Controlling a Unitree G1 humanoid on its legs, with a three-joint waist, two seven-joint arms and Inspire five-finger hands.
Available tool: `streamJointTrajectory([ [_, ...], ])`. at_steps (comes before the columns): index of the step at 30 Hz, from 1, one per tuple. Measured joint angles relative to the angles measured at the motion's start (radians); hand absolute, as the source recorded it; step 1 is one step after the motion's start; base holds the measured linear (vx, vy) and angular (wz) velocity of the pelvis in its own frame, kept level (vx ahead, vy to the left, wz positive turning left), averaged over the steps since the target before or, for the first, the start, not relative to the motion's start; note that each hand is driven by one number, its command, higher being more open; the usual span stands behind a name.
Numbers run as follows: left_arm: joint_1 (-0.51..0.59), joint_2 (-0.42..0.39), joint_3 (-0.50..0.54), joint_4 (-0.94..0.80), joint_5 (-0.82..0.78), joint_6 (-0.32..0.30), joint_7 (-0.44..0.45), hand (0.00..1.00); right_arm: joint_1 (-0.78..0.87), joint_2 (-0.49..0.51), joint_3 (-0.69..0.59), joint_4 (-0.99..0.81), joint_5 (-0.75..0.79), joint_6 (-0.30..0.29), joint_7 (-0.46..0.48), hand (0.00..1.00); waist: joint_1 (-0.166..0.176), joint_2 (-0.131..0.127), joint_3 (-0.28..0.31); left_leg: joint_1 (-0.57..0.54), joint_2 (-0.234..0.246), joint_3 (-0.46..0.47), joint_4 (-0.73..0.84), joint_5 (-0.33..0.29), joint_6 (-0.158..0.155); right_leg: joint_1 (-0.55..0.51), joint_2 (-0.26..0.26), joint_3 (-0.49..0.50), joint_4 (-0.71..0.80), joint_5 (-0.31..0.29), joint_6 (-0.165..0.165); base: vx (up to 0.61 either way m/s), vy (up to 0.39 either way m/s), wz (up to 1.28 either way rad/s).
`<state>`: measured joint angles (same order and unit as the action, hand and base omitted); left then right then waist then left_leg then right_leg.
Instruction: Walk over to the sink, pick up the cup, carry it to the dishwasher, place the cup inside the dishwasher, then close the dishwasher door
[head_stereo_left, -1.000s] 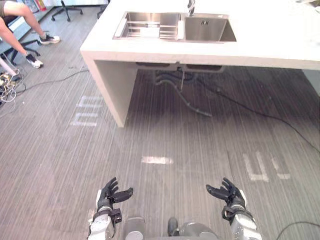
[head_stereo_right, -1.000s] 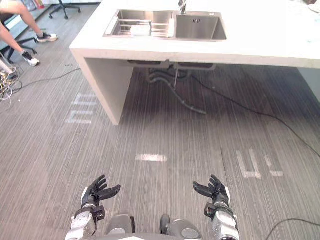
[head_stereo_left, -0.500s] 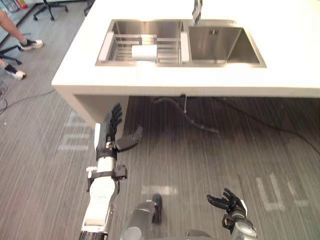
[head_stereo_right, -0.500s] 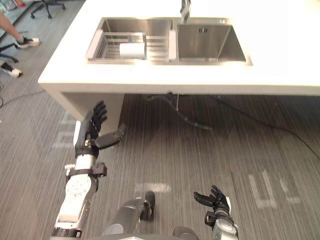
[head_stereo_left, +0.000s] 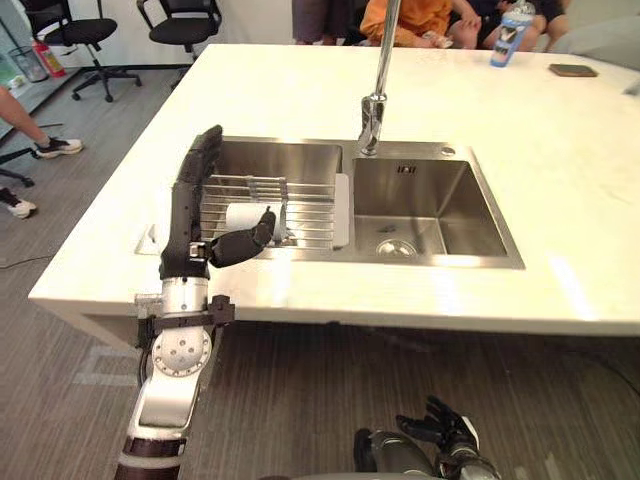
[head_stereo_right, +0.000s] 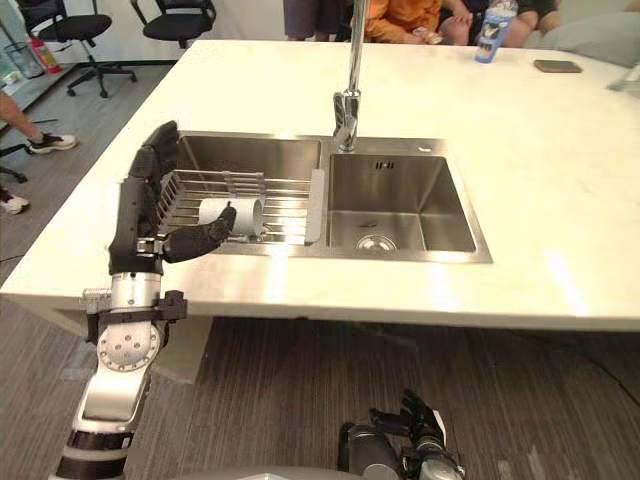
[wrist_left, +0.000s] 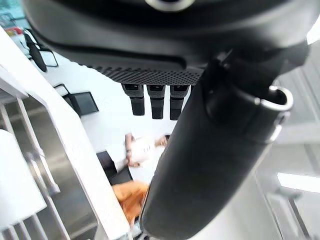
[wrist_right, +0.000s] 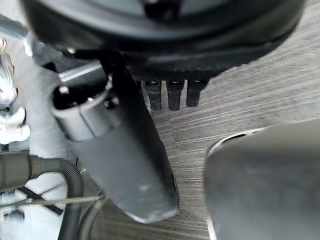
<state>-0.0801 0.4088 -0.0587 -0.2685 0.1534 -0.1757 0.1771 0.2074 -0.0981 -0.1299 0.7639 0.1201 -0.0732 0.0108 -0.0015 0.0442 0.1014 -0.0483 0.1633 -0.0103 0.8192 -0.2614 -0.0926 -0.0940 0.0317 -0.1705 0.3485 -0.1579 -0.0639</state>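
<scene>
The white island counter (head_stereo_left: 560, 200) spans my view, with people seated along its far edge (head_stereo_left: 405, 18) and office chairs (head_stereo_left: 185, 12) on the floor beyond its far corner. Sunk into the top is a steel double sink (head_stereo_left: 470, 215). Its right basin holds nothing but the drain, and a wire drying rack (head_stereo_left: 305, 205) sits across the left one. The tall tap (head_stereo_left: 378, 80) rises from the back rim between the two basins.

My left hand (head_stereo_left: 182, 235) is raised over the counter's near edge in front of the rack. Its fingers are straight and point up, the thumb juts toward the sink, and it has hold of nothing. I read that posture as a hand opened ahead of a reach rather than one at rest. My right hand (head_stereo_right: 410, 420) hangs low over the floor beneath the counter, fingers loosely spread and empty. It is idle, I judge, because the cup sits on the left side.

The white cup (head_stereo_right: 232, 214) lies on its side in the rack, just past the left thumb and apart from it. On its side it offers a round wall, so I expect the fingers must close across its body. The pickup is not yet begun, and the carry to the dishwasher lies ahead.
</scene>
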Motion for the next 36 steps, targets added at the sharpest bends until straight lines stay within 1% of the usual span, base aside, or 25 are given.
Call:
streamJointTrajectory([
  [1, -0.006, 0.025, -0.012, -0.005, 0.009, -0.003, -0.012, 0.9, 0.011, -0.003, 0.003, -0.017, 0.001, -0.006, 0.0, 0.9, 0.005, -0.001, -0.002, -0.018, 0.014, 0.011, 0.038, -0.005, 0.005, 0.03, 0.004, 0.0, -0.022, -0.002, -0.003, 0.4, -0.201, -0.11],
  [2, -0.017, 0.066, -0.03, -0.019, 0.025, -0.011, -0.029, 0.9, 0.024, -0.013, 0.006, -0.049, 0.005, -0.017, 0.003, 0.9, 0.01, -0.001, -0.008, -0.062, 0.04, 0.042, 0.059, -0.026, 0.005, 0.067, 0.005, 0.003, -0.056, -0.006, -0.01, 0.26, -0.116, -0.1],
  [3, -0.038, 0.09, -0.04, -0.034, 0.039, -0.019, -0.048, 0.9, 0.021, -0.023, 0.004, -0.073, 0.005, -0.024, 0.004, 0.9, 0.014, 0.005, -0.012, -0.112, 0.058, 0.057, 0.031, -0.039, 0.013, 0.092, 0.005, 0.007, -0.082, -0.007, -0.01, 0.23, -0.089, -0.1],
  [4, -0.049, 0.097, -0.042, -0.039, 0.052, -0.025, -0.057, 0.9, 0.018, -0.028, 0.003, -0.077, 0.005, -0.027, 0.004, 0.9, 0.016, 0.007, -0.013, -0.132, 0.066, 0.061, 0.003, -0.047, 0.011, 0.099, 0.005, 0.01, -0.09, -0.007, -0.01, 0.2, -0.022, -0.11],
  [5, -0.078, 0.112, -0.055, -0.04, 0.072, -0.031, -0.069, 0.9, 0.013, -0.028, 0.001, -0.079, 0.006, -0.028, 0.005, 0.9, 0.024, 0.003, -0.011, -0.155, 0.066, 0.062, -0.086, -0.05, 0.009, 0.108, -0.001, 0.021, -0.101, -0.009, -0.006, 0.15, 0.026, -0.15],
  [6, -0.092, 0.124, -0.064, -0.036, 0.085, -0.034, -0.072, 0.9, 0.012, -0.028, 0.001, -0.078, 0.006, -0.028, 0.005, 0.9, 0.029, 0.004, -0.012, -0.158, 0.059, 0.062, -0.149, -0.047, 0.012, 0.112, -0.007, 0.027, -0.105, -0.011, -0.001, 0.16, 0.075, -0.14],
  [7, -0.121, 0.15, -0.085, -0.019, 0.11, -0.041, -0.081, 0.9, 0.012, -0.036, 0.001, -0.072, 0.007, -0.028, 0.006, 0.9, 0.031, -0.003, -0.008, -0.163, 0.039, 0.057, -0.275, -0.032, 0.015, 0.114, -0.021, 0.031, -0.104, -0.019, 0.012, 0.15, 0.117, -0.05],
  [8, -0.144, 0.164, -0.107, 0.003, 0.125, -0.046, -0.09, 0.9, 0.012, -0.038, 0.0, -0.063, 0.007, -0.028, 0.006, 0.9, 0.03, 0.0, -0.009, -0.163, 0.019, 0.044, -0.361, 0.003, 0.014, 0.116, -0.032, 0.031, -0.1, -0.026, 0.023, 0.15, 0.134, 0.0],
  [9, -0.168, 0.183, -0.139, 0.032, 0.144, -0.047, -0.099, 0.9, 0.023, -0.04, 0.001, -0.055, 0.007, -0.027, 0.007, 0.9, 0.03, 0.012, -0.013, -0.151, -0.005, 0.034, -0.467, 0.102, 0.013, 0.116, -0.038, 0.036, -0.082, -0.042, 0.042, 0.21, 0.211, -0.09],
  [10, -0.179, 0.214, -0.164, 0.058, 0.165, -0.048, -0.111, 0.9, 0.031, -0.027, 0.005, -0.033, 0.007, -0.025, 0.012, 0.9, 0.03, 0.015, -0.015, -0.136, -0.012, 0.031, -0.503, 0.202, 0.0, 0.114, -0.042, 0.055, -0.044, -0.08, 0.063, 0.15, 0.154, -0.13],
  [11, -0.181, 0.222, -0.169, 0.065, 0.165, -0.047, -0.115, 0.9, 0.031, -0.019, 0.007, -0.031, 0.007, -0.022, 0.011, 0.9, 0.029, 0.006, -0.014, -0.129, -0.019, 0.034, -0.505, 0.204, 0.002, 0.112, -0.052, 0.058, -0.036, -0.084, 0.066, 0.2, 0.205, -0.18],
  [12, -0.182, 0.251, -0.187, 0.085, 0.166, -0.045, -0.124, 0.9, 0.047, 0.003, 0.017, -0.031, 0.007, -0.02, 0.015, 0.9, 0.026, -0.024, -0.017, -0.112, -0.042, 0.047, -0.532, 0.202, 0.008, 0.109, -0.075, 0.067, -0.026, -0.1, 0.079, 0.13, 0.125, -0.07],
  [13, -0.185, 0.269, -0.197, 0.098, 0.173, -0.039, -0.14, 0.9, 0.057, 0.018, 0.024, -0.031, 0.005, -0.02, 0.022, 0.9, 0.025, -0.038, -0.015, -0.108, -0.054, 0.054, -0.543, 0.203, 0.013, 0.107, -0.088, 0.071, -0.026, -0.101, 0.082, 0.15, 0.144, -0.07],
  [15, -0.2, 0.292, -0.22, 0.125, 0.182, -0.037, -0.15, 0.9, 0.066, 0.031, 0.031, -0.031, 0.004, -0.018, 0.027, 0.9, 0.028, -0.046, -0.015, -0.105, -0.066, 0.063, -0.551, 0.2, 0.018, 0.107, -0.095, 0.08, -0.04, -0.098, 0.091, 0.07, 0.076, -0.06],
  [18, -0.207, 0.317, -0.236, 0.153, 0.182, -0.036, -0.166, 0.9, 0.069, 0.032, 0.036, -0.031, 0.004, -0.018, 0.031, 0.9, 0.031, -0.048, -0.016, -0.076, -0.075, 0.09, -0.591, 0.207, 0.028, 0.114, -0.105, 0.102, -0.061, -0.091, 0.102, 0.05, 0.049, -0.18],
  [20, -0.213, 0.324, -0.236, 0.166, 0.182, -0.038, -0.176, 0.9, 0.068, 0.031, 0.036, -0.031, 0.003, -0.019, 0.033, 0.9, 0.03, -0.049, -0.018, -0.068, -0.078, 0.098, -0.606, 0.21, 0.029, 0.114, -0.103, 0.109, -0.075, -0.088, 0.104, 0.02, 0.016, -0.13],
  [25, -0.231, 0.346, -0.246, 0.241, 0.182, -0.044, -0.186, 0.9, 0.069, 0.022, 0.031, -0.004, -0.005, -0.019, 0.034, 0.9, 0.026, -0.056, -0.026, -0.064, -0.072, 0.101, -0.649, 0.229, 0.024, 0.113, -0.092, 0.114, -0.106, -0.07, 0.098, 0.04, -0.019, -0.04],
  [29, -0.23, 0.378, -0.245, 0.307, 0.182, -0.037, -0.192, 0.9, 0.066, 0.005, 0.027, 0.027, -0.006, -0.019, 0.034, 0.9, 0.027, -0.061, -0.028, -0.063, -0.071, 0.101, -0.675, 0.241, 0.026, 0.11, -0.087, 0.118, -0.127, -0.054, 0.098, 0.02, -0.015, -0.01],
  [33, -0.206, 0.411, -0.241, 0.33, 0.181, -0.037, -0.201, 0.9, 0.058, -0.007, 0.028, 0.073, -0.008, -0.019, 0.036, 0.9, 0.029, -0.062, -0.029, -0.047, -0.075, 0.102, -0.704, 0.258, 0.031, 0.127, -0.089, 0.117, -0.156, -0.036, 0.1, 0.0, 0.0, 0.0],
  [36, -0.165, 0.414, -0.206, 0.353, 0.181, -0.043, -0.206, 0.9, 0.046, -0.014, 0.029, 0.107, -0.025, -0.019, 0.038, 0.9, 0.028, -0.061, -0.029, -0.033, -0.079, 0.102, -0.751, 0.291, 0.035, 0.132, -0.094, 0.115, -0.189, -0.013, 0.102, -0.07, 0.028, 0.01],
])
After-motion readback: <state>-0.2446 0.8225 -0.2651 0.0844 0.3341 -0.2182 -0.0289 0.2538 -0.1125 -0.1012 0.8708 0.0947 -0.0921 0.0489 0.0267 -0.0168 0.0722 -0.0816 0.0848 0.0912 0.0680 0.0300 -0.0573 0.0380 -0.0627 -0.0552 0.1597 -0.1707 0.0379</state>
